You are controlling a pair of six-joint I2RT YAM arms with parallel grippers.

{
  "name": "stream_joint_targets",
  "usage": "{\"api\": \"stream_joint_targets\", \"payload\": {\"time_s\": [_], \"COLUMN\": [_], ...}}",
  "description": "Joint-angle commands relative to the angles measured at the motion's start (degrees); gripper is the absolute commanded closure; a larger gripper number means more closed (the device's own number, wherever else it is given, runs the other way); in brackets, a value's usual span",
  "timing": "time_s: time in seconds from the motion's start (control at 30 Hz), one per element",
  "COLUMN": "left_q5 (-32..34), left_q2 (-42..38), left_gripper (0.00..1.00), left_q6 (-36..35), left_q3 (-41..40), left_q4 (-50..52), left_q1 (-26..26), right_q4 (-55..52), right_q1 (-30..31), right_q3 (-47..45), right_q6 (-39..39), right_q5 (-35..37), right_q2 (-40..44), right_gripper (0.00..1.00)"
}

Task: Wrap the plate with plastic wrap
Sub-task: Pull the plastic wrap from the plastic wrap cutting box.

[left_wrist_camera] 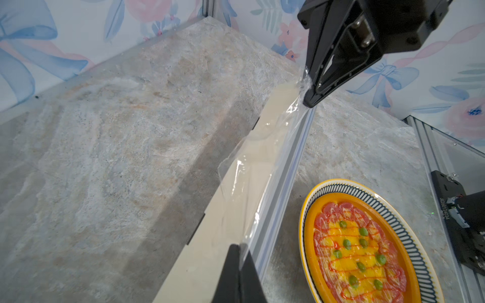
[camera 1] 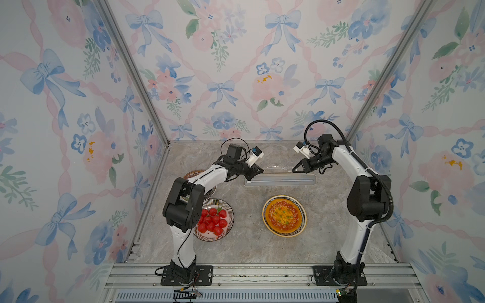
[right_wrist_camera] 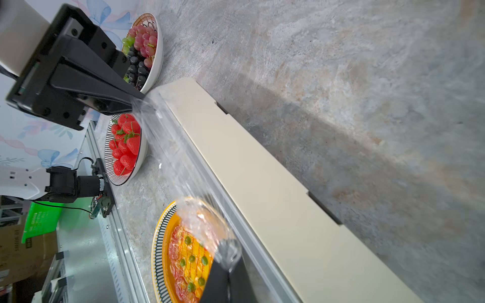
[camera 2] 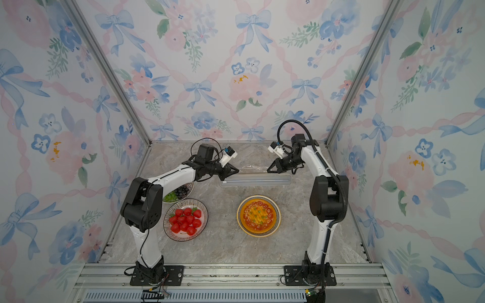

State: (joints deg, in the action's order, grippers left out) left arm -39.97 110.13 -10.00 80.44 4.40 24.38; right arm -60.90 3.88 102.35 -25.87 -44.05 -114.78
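Looking down in both top views, you have the left gripper (camera 1: pixel 262 170) and the right gripper (camera 1: pixel 293 171) facing each other, tips near but apart, over the long cream box (camera 1: pixel 280 181). Each has its jaws pressed together on one end of the plastic wrap (camera 1: pixel 277 167). The film runs between them as a narrow, glossy, crinkled strip along the length of the box. In the left wrist view you can see it bunched at the right gripper's tip and spread over the box's translucent top. In the right wrist view it gathers into a crumpled wad just at the fingers (right_wrist_camera: pixel 237 278). The box lies flat on the marble table (camera 1: pixel 236 244), crosswise between the two arms. The plate (camera 1: pixel 265 210), yellow-rimmed with a striped band and filled with orange-red food dotted green, sits on the table on the side of the box nearer the arm bases. It stands apart from the box and toward the right arm. Near the left arm you have a plate of strawberries (camera 1: pixel 228 207). Beyond it is a bowl of grapes (right_wrist_camera: pixel 157 65), mostly hidden under that arm from above.
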Motion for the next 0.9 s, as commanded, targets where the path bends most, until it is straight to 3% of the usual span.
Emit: {"api": "stream_joint_targets", "payload": {"time_s": [0.0, 0.87], "left_q5": [-1.21, -0.45], "left_q2": [-3.86, -6.14], "left_gripper": [1.0, 1.0], "left_q6": [1.55, 5.47], "left_q3": [2.81, 9.09], "left_q4": [-0.33, 0.28], "left_q1": [-0.58, -0.73], "right_q4": [0.63, -0.03], "right_q1": [0.61, 3.77], "right_q3": [2.04, 15.38], "right_q6": [1.29, 1.26], "right_q5": [3.26, 12.42], "right_q2": [4.34, 7.73], "right_gripper": [1.0, 1.0]}}
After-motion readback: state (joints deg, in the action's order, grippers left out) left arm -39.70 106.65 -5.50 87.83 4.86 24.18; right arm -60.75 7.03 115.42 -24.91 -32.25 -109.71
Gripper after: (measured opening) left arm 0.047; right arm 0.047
